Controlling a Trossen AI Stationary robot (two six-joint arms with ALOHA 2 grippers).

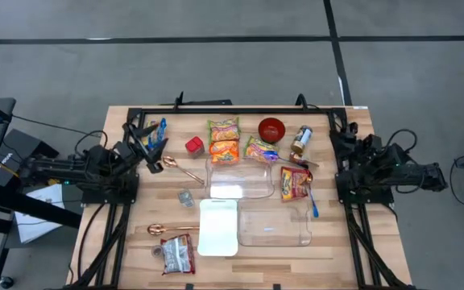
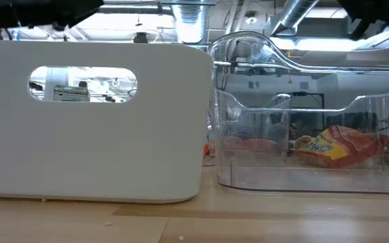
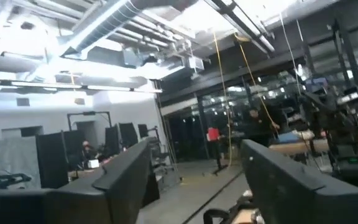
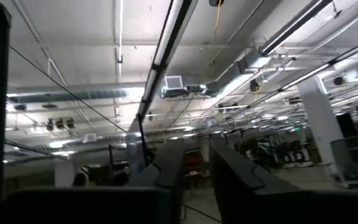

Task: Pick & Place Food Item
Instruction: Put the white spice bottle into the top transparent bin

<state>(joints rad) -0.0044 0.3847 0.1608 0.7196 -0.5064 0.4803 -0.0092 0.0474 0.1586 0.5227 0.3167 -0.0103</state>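
Both arms sit folded at the counter's [image 1: 119, 266] edges. The left pincer [image 1: 153, 145] is at the left-centre of the high view, its fingers spread apart with nothing between them; in its own wrist view the two dark fingers [image 3: 129, 177] stand well apart against the room's ceiling. The right pincer [image 1: 341, 145] is tucked at the right edge, fingers [image 4: 169, 168] close together but with a narrow gap, holding nothing as far as the dim view shows.

Food packets lie in the upper middle of the high view: two orange noodle packs [image 1: 224, 138], a third packet [image 1: 261, 149] beside the red bowl [image 1: 271, 128], and a red snack bag [image 1: 295, 183] just right of the clear bins [image 1: 272, 225] (it shows through the plastic in the low view). A white bin [image 1: 218, 227] lies below centre.
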